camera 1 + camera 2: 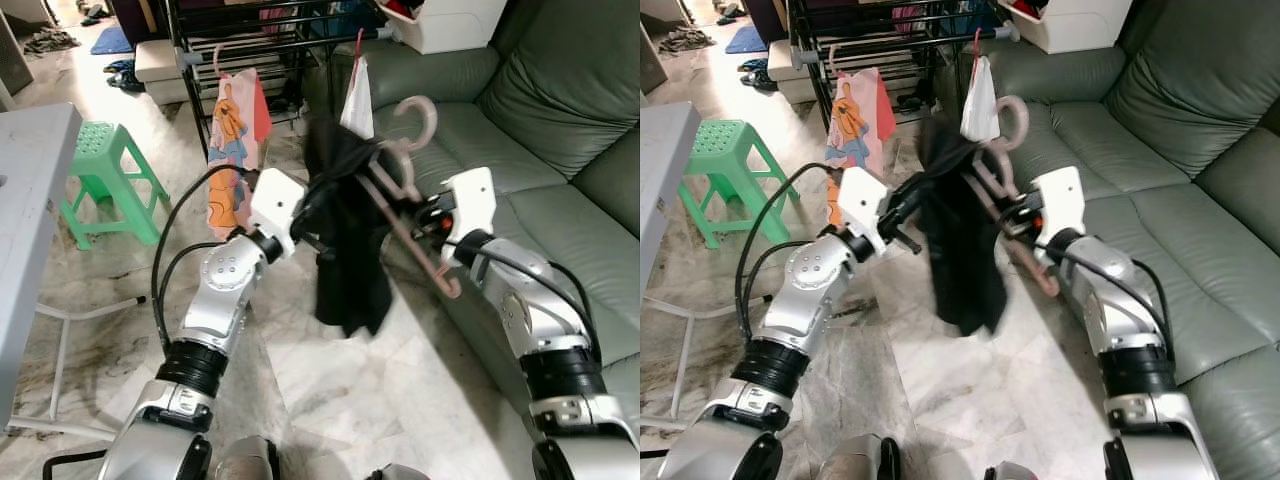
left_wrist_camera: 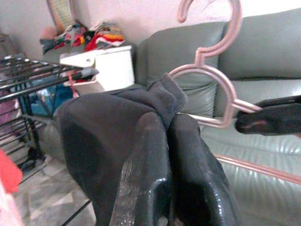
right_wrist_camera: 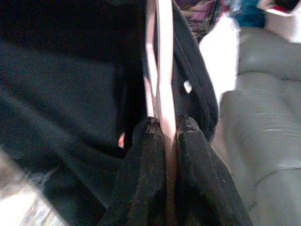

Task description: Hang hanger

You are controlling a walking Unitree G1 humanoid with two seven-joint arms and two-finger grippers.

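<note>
My right gripper (image 3: 164, 127) pinches the pink hanger (image 1: 405, 190), left gripper (image 2: 169, 141) pinches the black garment (image 1: 345, 230), so imo lift w/ hook upright toward the far rack (image 1: 250, 40).

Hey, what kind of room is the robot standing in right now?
Most likely a home living room used for drying laundry: a grey-green leather sofa, a black clothes drying rack with garments hanging from it, and a green plastic stool on the marble-look floor.
</note>
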